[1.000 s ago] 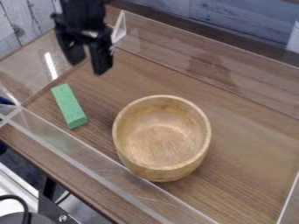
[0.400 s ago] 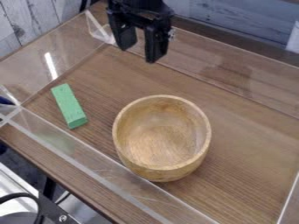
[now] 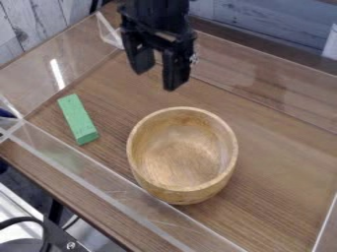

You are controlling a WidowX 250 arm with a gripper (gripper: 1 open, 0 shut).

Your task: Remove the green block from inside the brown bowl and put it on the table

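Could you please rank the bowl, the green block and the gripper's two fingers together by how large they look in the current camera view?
1. Bowl, clearly the largest.
2. Fingers, blurred but taken together wider than the block; they may be nearer the camera.
3. Green block, the smallest.

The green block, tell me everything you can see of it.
The green block is a small, plain, solid green bar, longer than it is wide, with flat faces and what looks like a smooth, matte surface. It lies flat on the wooden table, outside the bowl and to the left of it in the picture, near the clear wall. Its long side runs slightly aslant, the lower end nearer the bowl. Only the table touches it; the gripper is well away.
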